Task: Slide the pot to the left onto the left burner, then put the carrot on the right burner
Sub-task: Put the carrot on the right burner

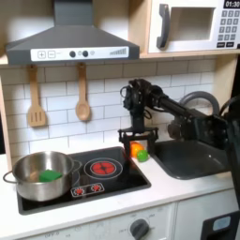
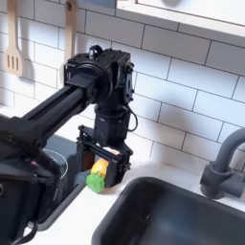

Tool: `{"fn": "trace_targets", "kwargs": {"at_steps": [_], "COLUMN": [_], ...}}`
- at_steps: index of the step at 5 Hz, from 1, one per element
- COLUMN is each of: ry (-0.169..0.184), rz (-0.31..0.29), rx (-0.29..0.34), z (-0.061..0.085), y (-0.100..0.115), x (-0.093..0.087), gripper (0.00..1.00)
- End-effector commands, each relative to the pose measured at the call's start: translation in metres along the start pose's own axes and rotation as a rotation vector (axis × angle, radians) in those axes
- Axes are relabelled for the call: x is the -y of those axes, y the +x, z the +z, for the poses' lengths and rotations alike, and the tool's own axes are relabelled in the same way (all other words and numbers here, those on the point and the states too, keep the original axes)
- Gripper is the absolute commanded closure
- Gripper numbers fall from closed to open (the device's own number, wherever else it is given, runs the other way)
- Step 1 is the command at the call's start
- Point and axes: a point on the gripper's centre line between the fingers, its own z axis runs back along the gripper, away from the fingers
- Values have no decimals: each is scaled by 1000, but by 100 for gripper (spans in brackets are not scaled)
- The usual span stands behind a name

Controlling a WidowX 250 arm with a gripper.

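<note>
The steel pot stands on the left part of the black cooktop and covers the left burner, which is hidden under it. A flat green piece lies inside the pot. The right burner shows its red rings, bare. Behind the cooktop's back right corner my gripper points straight down. Its fingers hug the small orange-yellow carrot with the green end. In the second exterior view the gripper holds the carrot just at counter height, close to the sink's rim.
A dark sink basin lies right of the gripper, with a grey faucet behind it. A wooden spatula and spoon hang on the tiled wall. Stove knobs sit at the cooktop's front.
</note>
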Motion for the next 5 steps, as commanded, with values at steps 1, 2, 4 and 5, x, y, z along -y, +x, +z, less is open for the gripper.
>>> {"fn": "trace_targets", "kwargs": {"at_steps": [1, 2, 4, 5], "ry": [-22, 11, -21, -14], "rz": [56, 150, 293, 300], "rx": [7, -7, 25, 19], "z": [-3, -8, -7, -10], "y": [4, 5, 3, 4], "x": [-7, -12, -17, -18], "gripper": [0, 0, 0, 0]}}
